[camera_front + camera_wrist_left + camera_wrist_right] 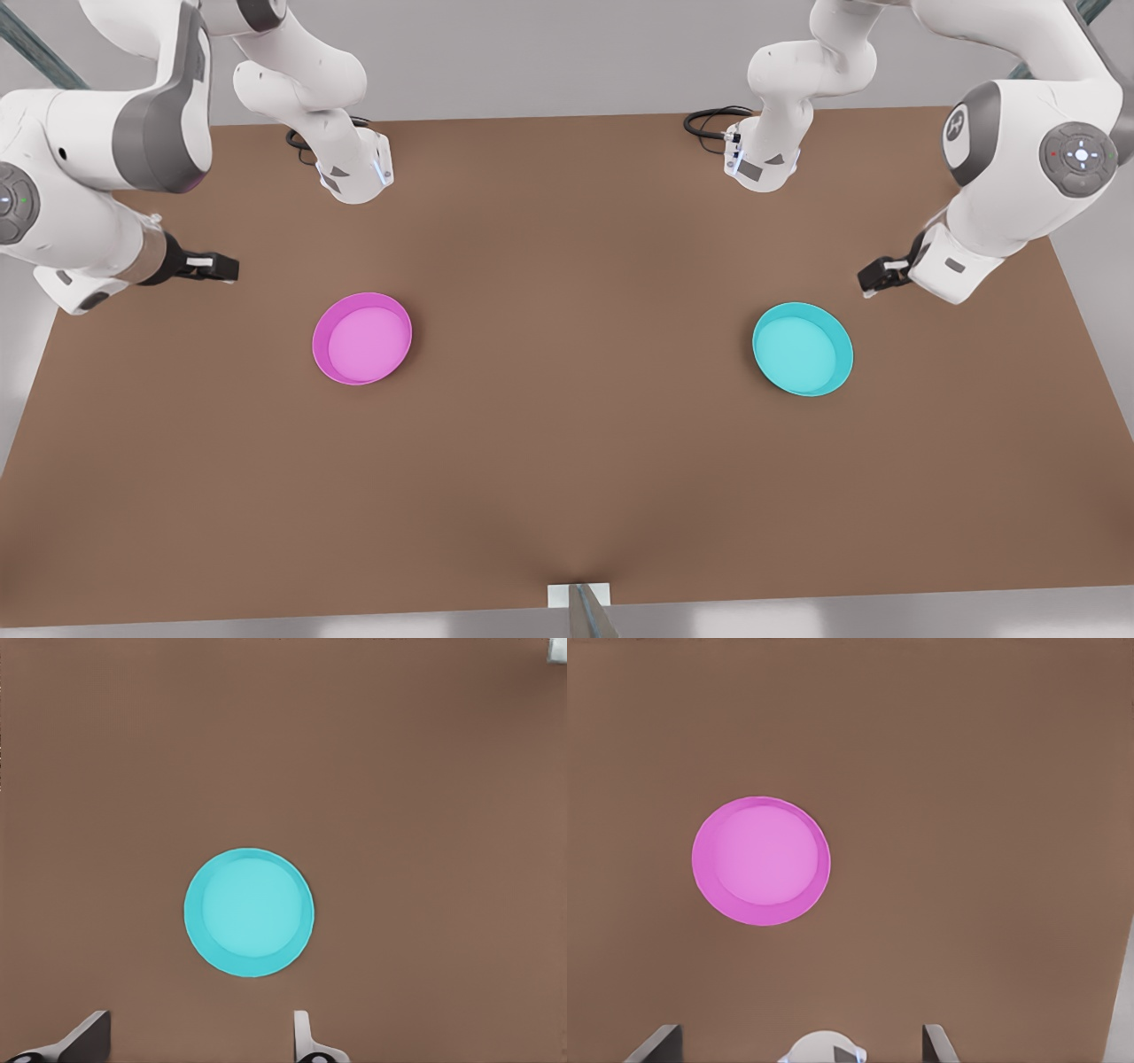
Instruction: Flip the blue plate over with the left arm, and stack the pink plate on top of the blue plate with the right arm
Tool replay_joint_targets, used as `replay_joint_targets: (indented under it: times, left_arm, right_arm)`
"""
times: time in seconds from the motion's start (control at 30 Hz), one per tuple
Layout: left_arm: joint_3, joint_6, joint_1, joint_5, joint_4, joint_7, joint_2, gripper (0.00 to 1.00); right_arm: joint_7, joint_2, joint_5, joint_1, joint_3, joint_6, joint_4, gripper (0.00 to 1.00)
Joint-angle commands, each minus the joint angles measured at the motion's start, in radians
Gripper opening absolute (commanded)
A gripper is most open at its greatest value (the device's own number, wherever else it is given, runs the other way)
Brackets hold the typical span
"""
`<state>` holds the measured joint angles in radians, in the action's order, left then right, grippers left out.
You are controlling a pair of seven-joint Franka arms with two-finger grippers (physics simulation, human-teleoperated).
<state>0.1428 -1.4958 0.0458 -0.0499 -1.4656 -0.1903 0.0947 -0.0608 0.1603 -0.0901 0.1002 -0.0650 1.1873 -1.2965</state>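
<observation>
The blue plate [803, 348] lies rim up on the brown table [567, 461] at the front view's right. It is also in the left wrist view, blue plate [249, 912]. My left gripper [873, 282] hovers just behind and to the right of it, open and empty, its fingertips [93, 1029] spread wide. The pink plate [362, 338] lies rim up at the front view's left, seen too as pink plate [761, 860]. My right gripper [221, 266] hangs to its left and a little behind, open and empty, with fingertips [663, 1036] far apart.
Both arm bases [354, 173] [762, 159] stand at the table's back edge with black cable loops [709, 124] beside them. A small white block with a metal post [580, 598] sits at the front edge. Bare tabletop lies between the plates.
</observation>
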Motion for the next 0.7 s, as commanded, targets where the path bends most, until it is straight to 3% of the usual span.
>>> replay_joint_targets:
  times: [0.0, 0.03, 0.1, 0.13, 0.17, 0.27, 0.37, 0.5, 0.67]
  left_arm:
    - [0.0, -0.049, -0.004, 0.002, -0.001, -0.067, 0.002, 1.0]
    - [0.0, -0.047, -0.003, 0.004, 0.001, -0.083, 0.01, 1.0]
    - [-0.074, -0.038, 0.006, 0.034, -0.004, -0.141, 0.177, 1.0]
    - [-0.14, -0.142, 0.041, 0.214, -0.097, -0.005, 0.18, 1.0]
    - [-0.181, -0.265, 0.051, 0.262, -0.243, 0.306, 0.172, 1.0]
    - [-0.192, -0.704, 0.054, 0.268, -0.547, 0.678, 0.195, 1.0]
    - [-0.233, -0.715, 0.057, 0.392, -0.593, 0.882, 0.217, 1.0]
    - [-0.289, -0.705, 0.078, 0.397, -0.587, 1.151, 0.252, 1.0]
    - [-0.289, -0.713, 0.078, 0.4, -0.591, 1.118, 0.324, 1.0]
  right_arm:
    - [-0.025, 0.002, -0.003, 0.0, -0.001, 0.038, 0.002, 1.0]
    - [-0.027, 0.002, -0.003, 0.0, 0.001, 0.038, -0.001, 1.0]
    - [-0.025, 0.013, -0.003, -0.004, -0.001, 0.028, -0.006, 1.0]
    - [-0.025, 0.021, -0.003, -0.005, -0.001, 0.028, -0.007, 1.0]
    - [-0.028, 0.028, -0.005, -0.002, -0.001, 0.032, -0.007, 1.0]
    - [-0.028, 0.038, -0.005, -0.002, -0.001, 0.031, -0.01, 1.0]
    - [-0.033, 0.039, -0.005, 0.001, -0.001, 0.029, -0.012, 1.0]
    - [-0.04, 0.039, -0.005, 0.007, -0.001, 0.029, -0.015, 1.0]
    - [-0.042, 0.053, -0.005, 0.006, -0.001, 0.024, -0.012, 1.0]
